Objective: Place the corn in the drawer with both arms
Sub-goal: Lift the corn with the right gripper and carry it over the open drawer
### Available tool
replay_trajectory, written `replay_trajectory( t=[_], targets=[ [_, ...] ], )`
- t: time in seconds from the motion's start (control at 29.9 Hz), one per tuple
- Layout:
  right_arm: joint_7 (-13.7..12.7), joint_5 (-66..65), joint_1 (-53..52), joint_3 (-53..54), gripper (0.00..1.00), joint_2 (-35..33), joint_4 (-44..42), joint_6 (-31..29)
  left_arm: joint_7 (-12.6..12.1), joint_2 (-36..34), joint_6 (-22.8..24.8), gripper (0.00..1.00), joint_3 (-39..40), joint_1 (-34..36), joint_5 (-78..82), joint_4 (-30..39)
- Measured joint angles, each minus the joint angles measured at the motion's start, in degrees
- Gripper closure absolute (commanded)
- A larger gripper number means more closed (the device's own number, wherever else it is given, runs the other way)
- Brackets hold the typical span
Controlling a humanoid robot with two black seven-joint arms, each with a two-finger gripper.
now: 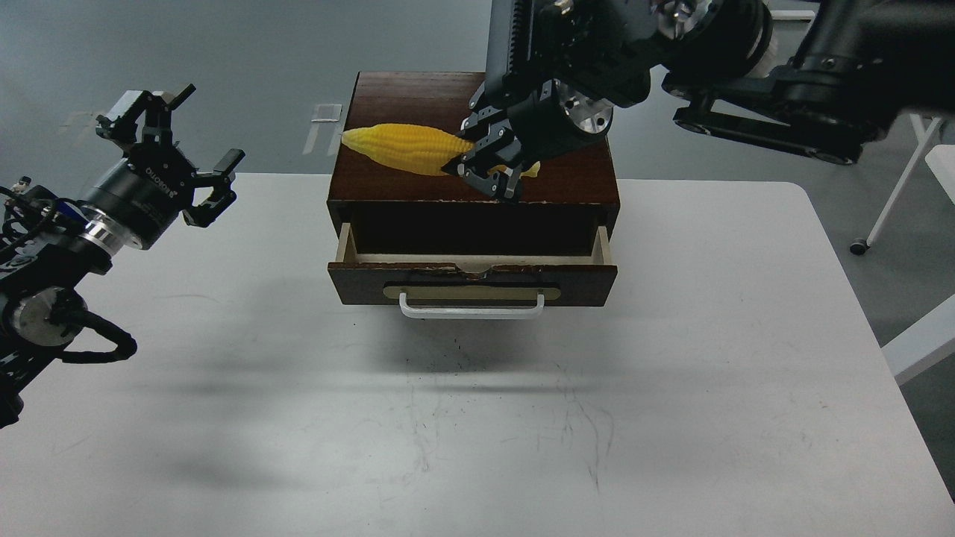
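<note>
The drawer [471, 283] with its white bar handle [471, 307] stands pulled partly out of the dark wood box [418, 104] at the table's middle back. My right gripper [486, 170] is shut on the thick end of the yellow corn [406, 149] and holds it level above the box's front edge, just behind the open drawer, tip pointing left. My left gripper [164, 142] is open and empty, raised over the table's left edge, well left of the drawer.
The white table [671, 373] runs wide in front of the drawer and to both sides. White chair legs [895, 194] stand off the table's right edge. The right arm's bulky links [746, 67] hang over the box's back right.
</note>
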State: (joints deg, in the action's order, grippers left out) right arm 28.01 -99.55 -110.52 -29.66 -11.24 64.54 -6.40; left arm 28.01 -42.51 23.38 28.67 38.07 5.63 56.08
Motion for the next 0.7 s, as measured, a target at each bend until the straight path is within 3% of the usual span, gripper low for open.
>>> replay_trajectory(
  t=[0.5,0.7],
  targets=[
    [0.0,-2.9,5.9,-3.7,0.98,2.4,-2.0,1.0,0.0,-0.2,0.0,0.01,0.0,0.0,0.0,0.0],
    [0.0,-2.9,6.7,-3.8,0.9,2.4,-2.3,1.0,0.0,-0.2,0.0,0.01,0.0,0.0,0.0,0.1]
  ],
)
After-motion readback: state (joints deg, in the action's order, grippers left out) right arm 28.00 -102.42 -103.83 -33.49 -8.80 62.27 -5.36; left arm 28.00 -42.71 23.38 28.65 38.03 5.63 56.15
